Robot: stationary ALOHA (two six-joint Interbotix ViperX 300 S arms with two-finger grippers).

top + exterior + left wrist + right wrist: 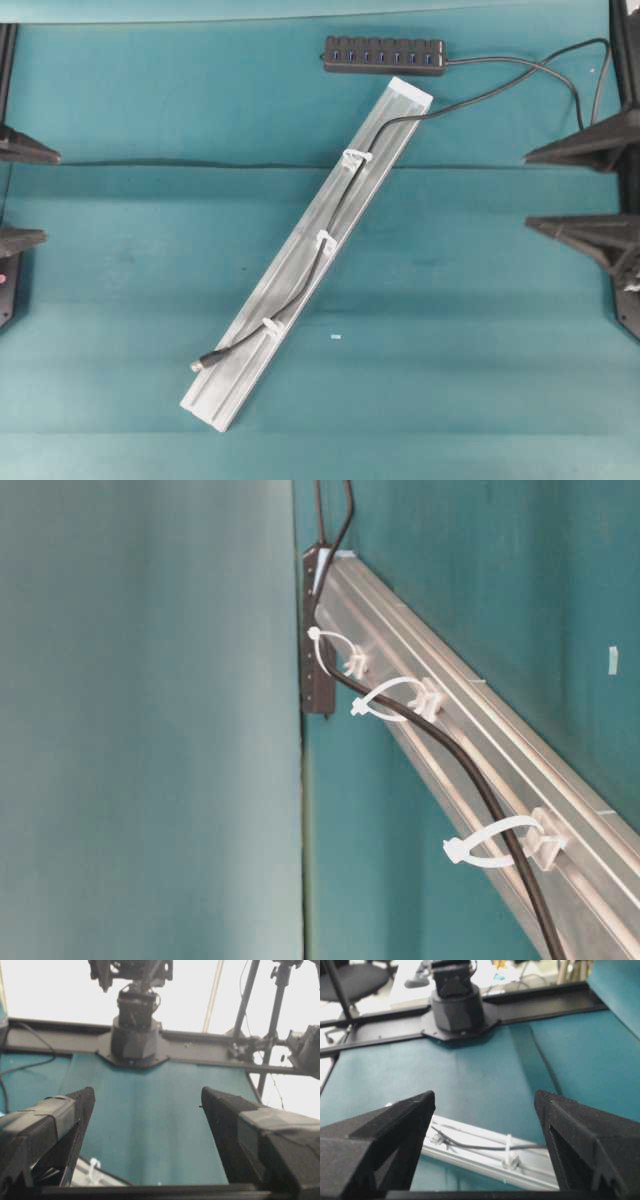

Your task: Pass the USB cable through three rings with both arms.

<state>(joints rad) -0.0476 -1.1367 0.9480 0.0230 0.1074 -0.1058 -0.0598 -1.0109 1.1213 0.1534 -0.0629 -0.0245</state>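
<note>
- While both grippers stand spread wide and hold nothing, the left gripper (22, 190) waits at the left table edge and the right gripper (560, 190) at the right edge.
- Between them, the cable (325, 245) runs through all three rings (326, 240) on the silver rail (255, 375).
- Its plug (200, 362) lies near the rail's lower end; the black hub (384, 54) lies beyond the upper end.

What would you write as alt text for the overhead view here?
A dark USB cable runs along a silver rail through three rings, plug end near the rail's lower left. Open left gripper and right gripper wait apart at either edge; a black hub lies above.
</note>
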